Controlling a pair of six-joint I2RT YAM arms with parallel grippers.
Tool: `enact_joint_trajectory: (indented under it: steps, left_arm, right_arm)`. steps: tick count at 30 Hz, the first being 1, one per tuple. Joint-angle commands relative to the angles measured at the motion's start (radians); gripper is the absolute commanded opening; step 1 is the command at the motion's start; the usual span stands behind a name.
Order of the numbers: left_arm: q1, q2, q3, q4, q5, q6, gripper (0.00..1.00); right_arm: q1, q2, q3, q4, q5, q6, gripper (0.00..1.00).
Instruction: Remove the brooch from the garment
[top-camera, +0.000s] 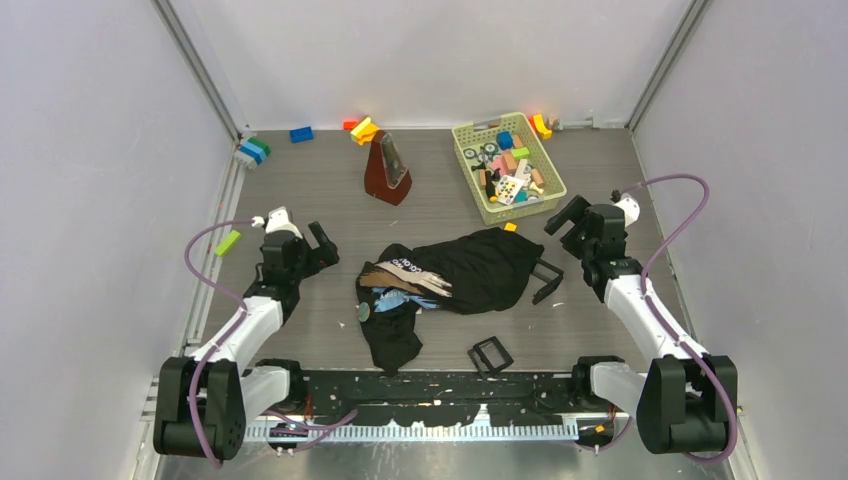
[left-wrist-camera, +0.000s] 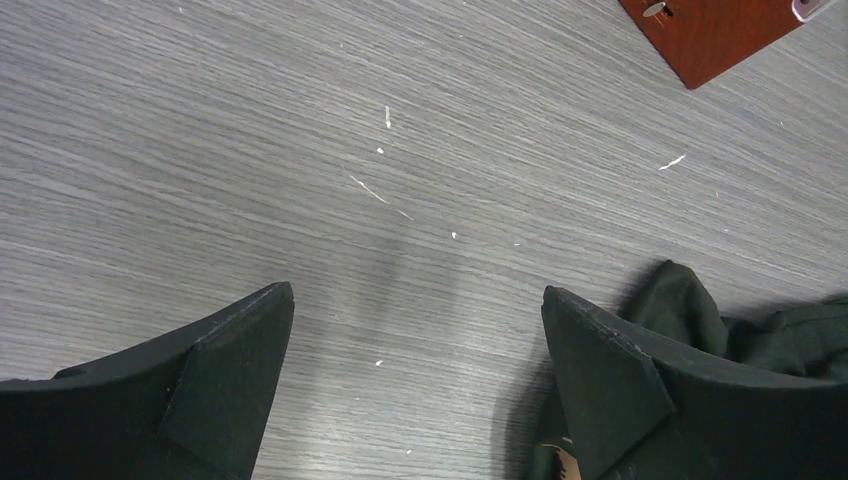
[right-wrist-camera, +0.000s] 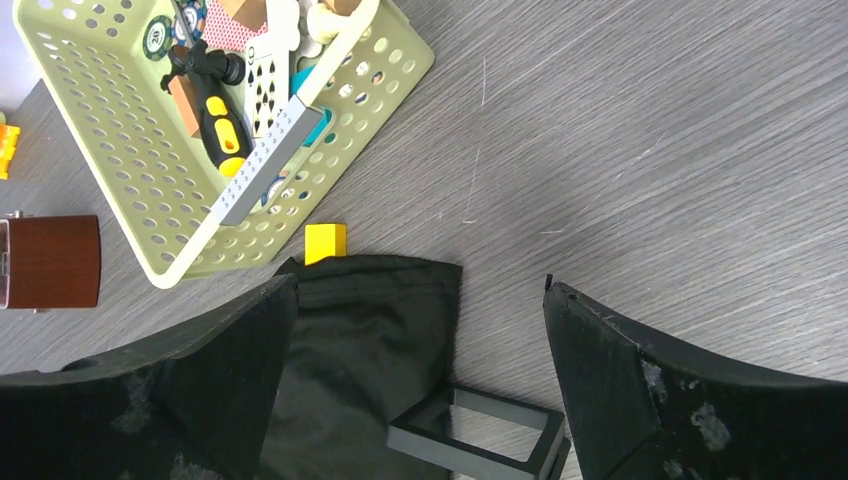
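Fixed overhead view from above and behind the arm bases, looking down over the whole table (top-camera: 300, 190). Left wrist view sits close above the table, facing down past the left hand (left-wrist-camera: 416, 300), catching an edge of the dark garment (left-wrist-camera: 700, 310) and a corner of a brown metronome (left-wrist-camera: 720, 30). Right wrist view, also close, looks down past the right hand (right-wrist-camera: 416, 295), sharing garment and metronome, plus the green basket (right-wrist-camera: 350, 130)

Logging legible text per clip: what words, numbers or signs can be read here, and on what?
On the garment: white print, only partly readable, roughly "COLO…".
On the playing card in the basket: black spade pips; index unreadable.
No other text visible.
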Motion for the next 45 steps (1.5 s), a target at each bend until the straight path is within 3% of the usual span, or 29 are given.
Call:
enact_joint_trajectory:
  steps: [1, 6, 10, 14, 17, 30, 34, 35, 39, 41, 45]
  left_arm:
    - [0.003, -0.016, 0.042, -0.020, -0.016, -0.006, 0.98]
    - [0.003, -0.050, 0.037, -0.038, 0.143, 0.007, 0.97]
    - [0.001, -0.034, 0.047, -0.144, 0.280, -0.042, 0.90]
    - [-0.002, -0.023, 0.018, -0.164, 0.442, -0.111, 0.85]
    - [-0.012, -0.034, -0.004, -0.204, 0.501, -0.150, 0.84]
    - [-0.132, -0.019, 0.007, -0.260, 0.518, -0.216, 0.90]
    - [-0.149, -0.002, 0.018, -0.256, 0.521, -0.223, 0.91]
    - [-0.151, 0.005, 0.021, -0.253, 0.521, -0.223, 0.91]
    - [-0.153, 0.065, 0.047, -0.241, 0.528, -0.215, 0.90]
    - [-0.152, 0.101, 0.071, -0.245, 0.533, -0.201, 0.87]
    - [-0.153, 0.136, 0.095, -0.236, 0.516, -0.190, 0.79]
  right_arm:
    - [0.016, 0.010, 0.020, 0.024, -0.023, -0.004, 0.99]
    - [0.105, 0.035, 0.052, 0.019, -0.018, -0.059, 0.98]
    - [0.205, 0.087, 0.101, -0.007, 0.040, -0.110, 0.96]
    - [0.248, 0.184, 0.161, -0.040, 0.044, -0.136, 0.78]
    - [0.264, 0.259, 0.203, -0.056, 0.027, -0.148, 0.73]
    - [0.330, 0.547, 0.346, -0.138, -0.024, -0.139, 0.71]
    - [0.361, 0.602, 0.399, -0.182, -0.012, -0.141, 0.56]
    - [0.365, 0.604, 0.404, -0.183, -0.014, -0.140, 0.43]
    - [0.369, 0.576, 0.382, -0.151, -0.040, -0.133, 0.11]
    - [0.371, 0.539, 0.358, -0.129, -0.037, -0.131, 0.02]
    - [0.371, 0.452, 0.298, -0.069, -0.037, -0.128, 0.01]
